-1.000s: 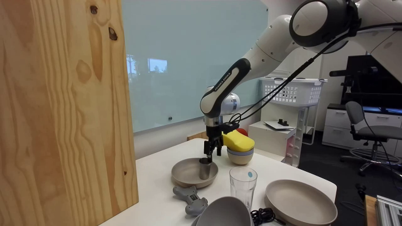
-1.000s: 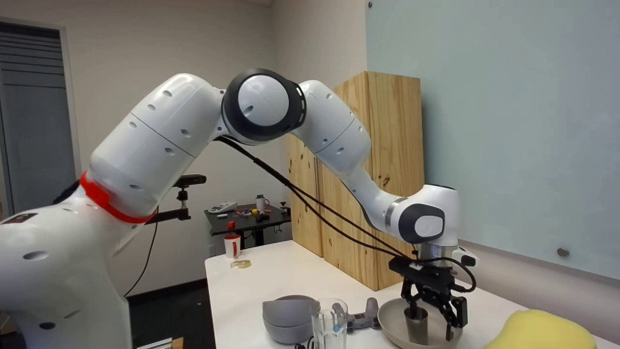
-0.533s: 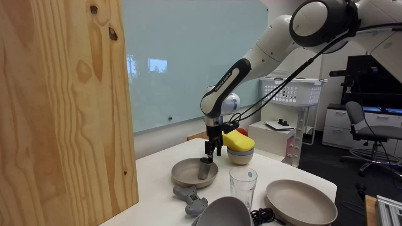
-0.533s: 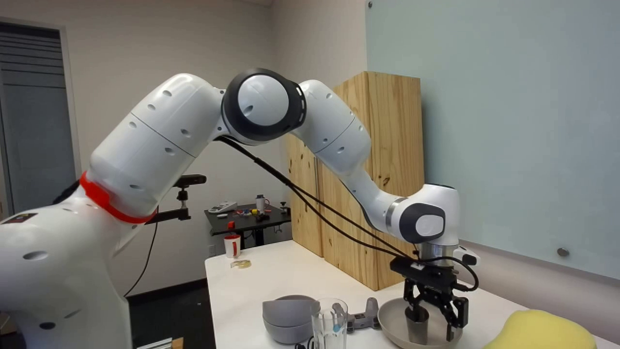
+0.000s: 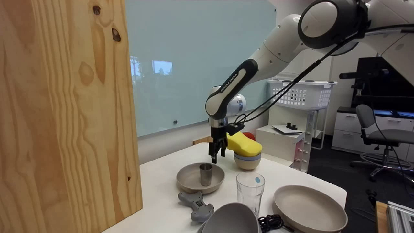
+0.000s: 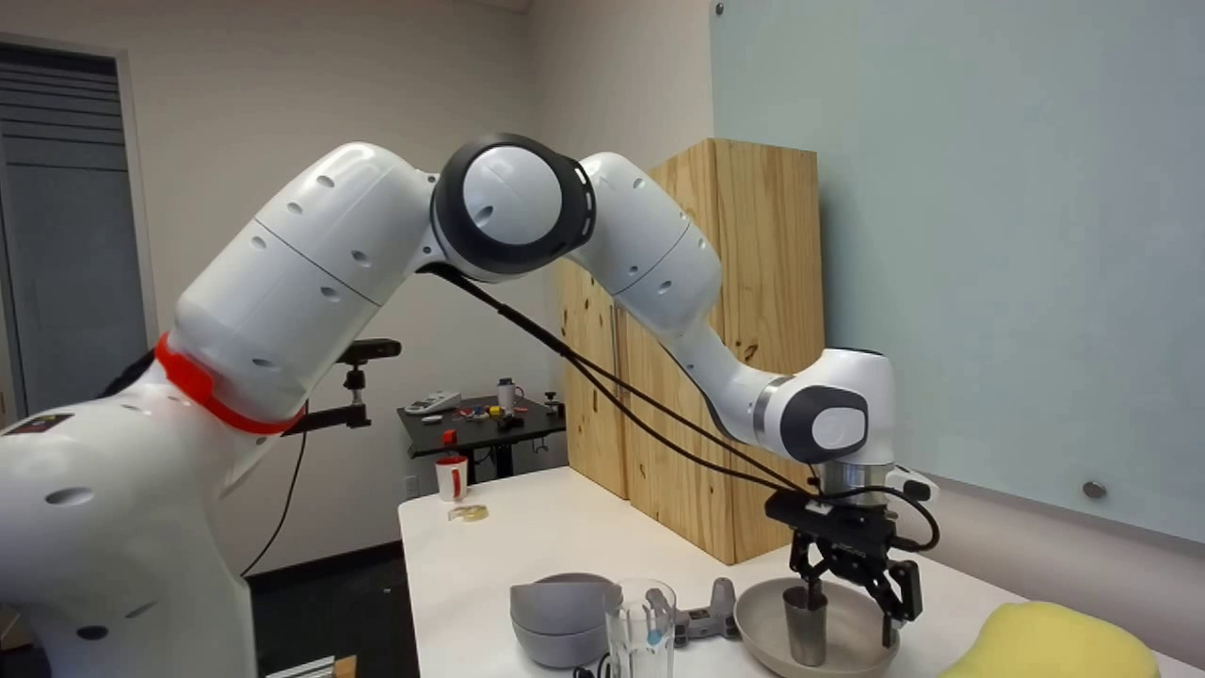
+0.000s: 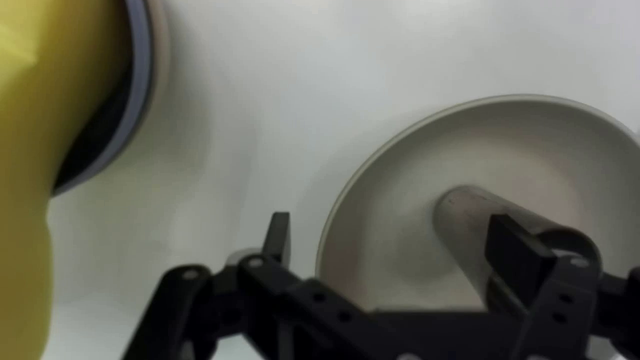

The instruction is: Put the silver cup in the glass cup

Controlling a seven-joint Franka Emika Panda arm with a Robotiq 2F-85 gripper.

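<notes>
Gaping wide, the hand (image 6: 850,620) hangs near the silver cup (image 6: 807,637) in the tan bowl (image 6: 761,621).

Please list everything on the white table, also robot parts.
dish: 1, tan, on table
silver cup: 1, silver, in dish
controller: 1, grey, beside dish
bowls: 2 visible, grey, beside controller
glass cup: 1, clear, beside bowls
cable: 1, black, near glass cup
plate: 1, tan, beside cable
deep bowl: 1, cream/blue, near dish
lump: 1, yellow, overhanging deep bowl
object: 1, red, mostly hidden behind lump
mug: 1, white/red, on table
unclear item: 1, yellowish, beside mug
cabinet: 1, brown, on table
arm: 1, mostly white, above table
gripper: 1, black, partly above dish
</notes>
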